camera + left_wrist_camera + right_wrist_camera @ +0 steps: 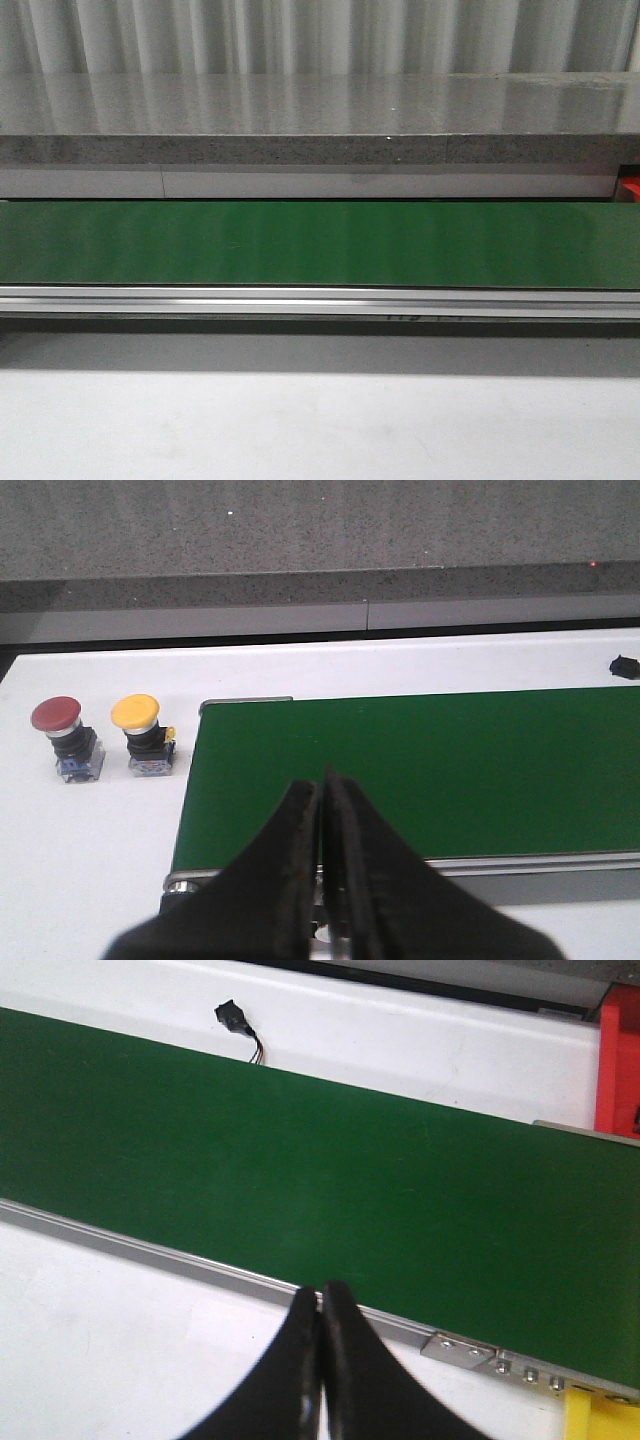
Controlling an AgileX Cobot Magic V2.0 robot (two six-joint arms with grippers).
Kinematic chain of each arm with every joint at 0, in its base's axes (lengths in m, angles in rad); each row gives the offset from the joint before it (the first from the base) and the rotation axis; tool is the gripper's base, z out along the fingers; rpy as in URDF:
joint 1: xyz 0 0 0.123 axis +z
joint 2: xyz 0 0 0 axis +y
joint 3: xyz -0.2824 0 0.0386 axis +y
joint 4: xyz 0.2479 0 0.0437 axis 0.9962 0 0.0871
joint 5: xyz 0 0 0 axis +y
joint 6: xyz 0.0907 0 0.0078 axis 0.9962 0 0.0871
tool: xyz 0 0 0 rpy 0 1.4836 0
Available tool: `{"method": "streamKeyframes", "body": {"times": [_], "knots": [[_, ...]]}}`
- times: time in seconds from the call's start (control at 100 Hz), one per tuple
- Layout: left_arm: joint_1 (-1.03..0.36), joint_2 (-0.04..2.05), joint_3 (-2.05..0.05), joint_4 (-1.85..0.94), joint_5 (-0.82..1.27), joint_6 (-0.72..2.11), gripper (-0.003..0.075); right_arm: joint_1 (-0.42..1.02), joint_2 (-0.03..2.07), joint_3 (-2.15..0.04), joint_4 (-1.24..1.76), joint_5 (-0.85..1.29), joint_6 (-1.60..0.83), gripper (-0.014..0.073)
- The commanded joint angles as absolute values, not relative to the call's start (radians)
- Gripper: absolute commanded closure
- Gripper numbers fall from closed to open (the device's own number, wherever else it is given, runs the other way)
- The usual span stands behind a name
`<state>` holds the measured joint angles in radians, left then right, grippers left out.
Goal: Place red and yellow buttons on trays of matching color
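Buttons: one red button (pixel 62 725), one yellow button (pixel 140 724); left hand (pixel 322 785), right hand (pixel 319 1300) closed, empty.

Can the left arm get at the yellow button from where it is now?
Probably yes. The yellow button stands upright on the white table beside the red button, off the end of the green belt, with nothing between it and the shut left gripper.

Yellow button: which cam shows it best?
Left wrist view. The yellow button stands in full sight on the white table beside the red button, off the belt's end. Front and right wrist views don't show it.
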<state>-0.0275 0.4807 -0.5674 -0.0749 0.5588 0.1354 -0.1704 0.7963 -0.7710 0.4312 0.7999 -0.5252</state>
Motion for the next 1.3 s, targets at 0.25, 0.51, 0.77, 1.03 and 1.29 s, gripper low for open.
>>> {"method": "streamKeyframes", "body": {"times": [0.25, 0.51, 0.77, 1.03, 1.29], "knots": [[-0.034, 0.486, -0.592, -0.082, 0.474, 0.136, 0.0057, -0.17, 0.787, -0.796, 0.468, 0.747, -0.533, 0.0662], [-0.034, 0.541, -0.643, -0.087, 0.471, 0.0, 0.0072, -0.17, 0.787, -0.796, 0.468, 0.749, -0.533, 0.0662], [0.003, 0.91, -0.863, -0.046, 0.496, -0.189, 0.0081, -0.17, 0.787, -0.796, 0.468, 0.751, -0.533, 0.0662], [0.134, 1.239, -1.042, -0.165, 0.468, -0.216, 0.0081, -0.17, 0.787, -0.796, 0.468, 0.751, -0.533, 0.0662], [0.257, 1.467, -1.12, -0.22, 0.502, -0.216, 0.0081, -0.17, 0.787, -0.796, 0.468, 0.751, -0.533, 0.0662]]}}
